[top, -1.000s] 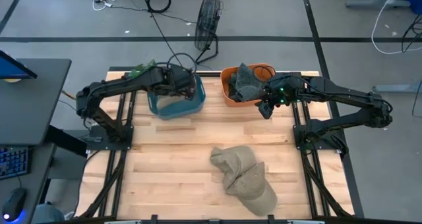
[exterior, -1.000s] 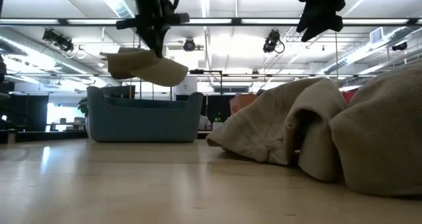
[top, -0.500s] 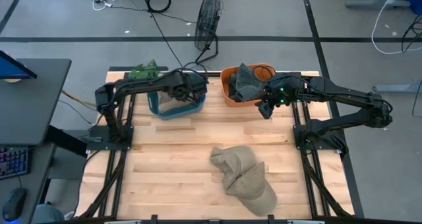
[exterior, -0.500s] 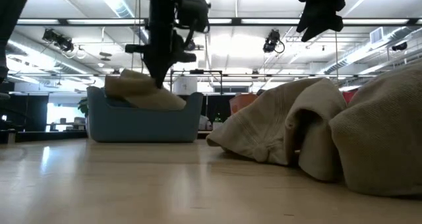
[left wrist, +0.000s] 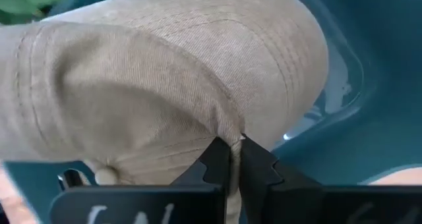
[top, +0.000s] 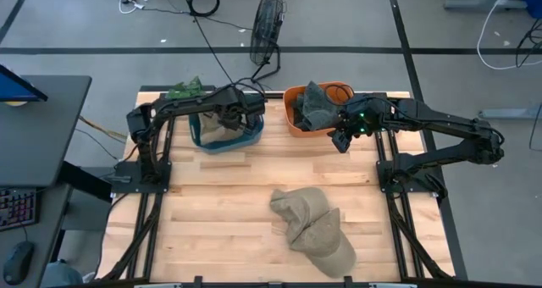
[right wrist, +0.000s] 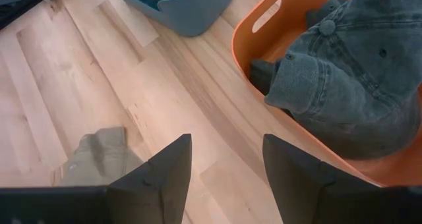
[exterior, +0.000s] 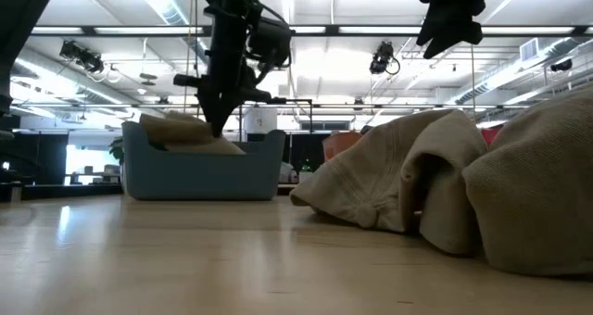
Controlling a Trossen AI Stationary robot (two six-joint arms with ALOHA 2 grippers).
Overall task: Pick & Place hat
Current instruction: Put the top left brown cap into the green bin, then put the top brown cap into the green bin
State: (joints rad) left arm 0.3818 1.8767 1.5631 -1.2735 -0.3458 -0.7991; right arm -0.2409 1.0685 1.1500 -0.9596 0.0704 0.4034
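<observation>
We see the left hand (top: 227,119) over the blue bin (top: 247,135) near the far edge of the surface (top: 220,203), left of the middle. Its fingers (left wrist: 217,159) are pinched tight on the fabric of a tan hat (left wrist: 165,79), which hangs partly inside the bin; in the low view the tan hat (exterior: 185,132) shows just above the bin's rim, with the left hand (exterior: 218,120) above it. Behind the bin, at the far edge, lies something green (top: 184,91).

We find the right hand (top: 341,141) raised just beside the orange bin (top: 292,119), also at the far edge, right of the middle. Its fingers (right wrist: 158,174) stand apart and hold nothing. Inside the orange bin lies a grey denim hat (right wrist: 349,85).

Near the front edge, a little right of the middle, rest more tan hats (top: 313,229) in a loose heap, well apart from both hands.
</observation>
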